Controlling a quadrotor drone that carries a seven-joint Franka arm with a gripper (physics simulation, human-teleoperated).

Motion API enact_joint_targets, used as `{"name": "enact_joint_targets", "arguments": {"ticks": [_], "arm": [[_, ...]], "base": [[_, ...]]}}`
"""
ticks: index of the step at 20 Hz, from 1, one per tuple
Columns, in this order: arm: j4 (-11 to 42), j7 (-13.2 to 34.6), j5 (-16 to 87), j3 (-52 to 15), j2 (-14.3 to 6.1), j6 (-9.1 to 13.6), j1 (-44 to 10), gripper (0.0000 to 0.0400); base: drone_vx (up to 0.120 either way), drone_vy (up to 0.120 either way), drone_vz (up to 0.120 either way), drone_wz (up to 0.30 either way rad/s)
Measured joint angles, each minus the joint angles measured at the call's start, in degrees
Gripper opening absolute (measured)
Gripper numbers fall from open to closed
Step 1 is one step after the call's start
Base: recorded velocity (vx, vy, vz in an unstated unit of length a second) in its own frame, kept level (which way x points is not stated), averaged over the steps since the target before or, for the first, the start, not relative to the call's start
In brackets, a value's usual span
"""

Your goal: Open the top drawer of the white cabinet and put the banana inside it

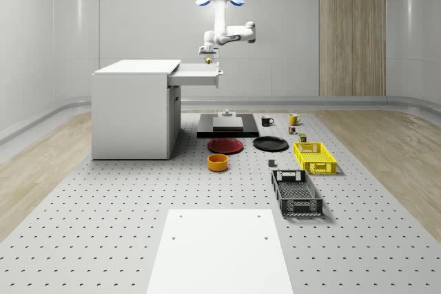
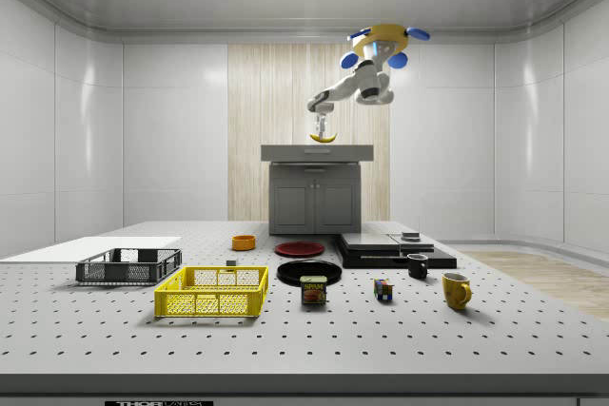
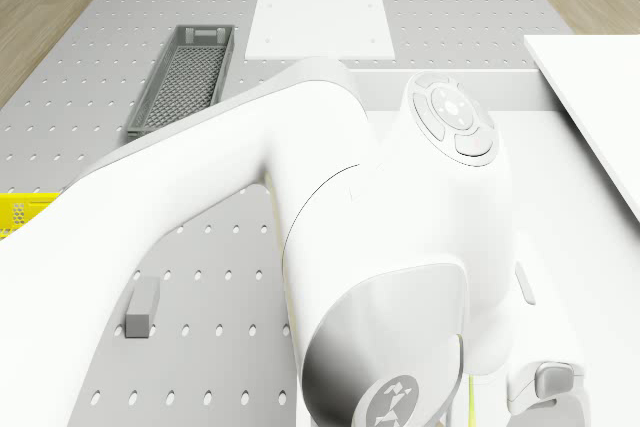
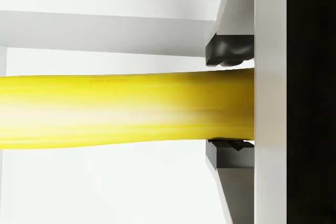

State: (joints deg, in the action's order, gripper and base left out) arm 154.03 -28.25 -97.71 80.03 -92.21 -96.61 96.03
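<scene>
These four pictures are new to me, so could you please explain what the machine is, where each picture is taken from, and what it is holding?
It is a simulated flying robot: a drone with rotors that carries a white jointed arm ending in a two-finger gripper.

The whole-scene view looks down from off the robot; the side view looks from the scene's side. The drone view looks down past the arm; the wrist view looks along the gripper.

The drone hovers above the white cabinet, whose top drawer is pulled open. The gripper holds a banana over that drawer, its fingers closed on it.

On the perforated table lie a yellow basket, a dark basket, a red plate, a black plate, an orange bowl and two mugs.
</scene>
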Motion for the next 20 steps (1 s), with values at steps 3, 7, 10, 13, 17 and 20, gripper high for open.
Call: {"name": "enact_joint_targets", "arguments": {"ticks": [3,7,10,13,17,20], "arm": [[0.0,0.0,0.0,0.0,0.0,0.0,0.0,0.0189],[0.0,0.0,0.0,0.0,0.0,0.0,0.0,0.0189],[0.0,0.0,-0.1,-0.1,0.0,-0.1,0.0,0.0189],[-0.3,-0.2,-1.2,-1.4,0.0,-0.6,0.3,0.0189],[-0.9,-0.3,-3.6,-4.0,0.2,-1.8,0.8,0.0189],[-1.5,-0.4,-5.3,-5.9,0.4,-2.6,1.3,0.0189]], "base": [[0.000,-0.120,0.000,0.000],[0.000,-0.120,0.000,0.000],[0.000,-0.080,0.000,0.000],[0.000,0.000,0.000,0.000],[0.000,0.000,0.000,0.000],[0.000,0.000,0.000,0.000]]}}
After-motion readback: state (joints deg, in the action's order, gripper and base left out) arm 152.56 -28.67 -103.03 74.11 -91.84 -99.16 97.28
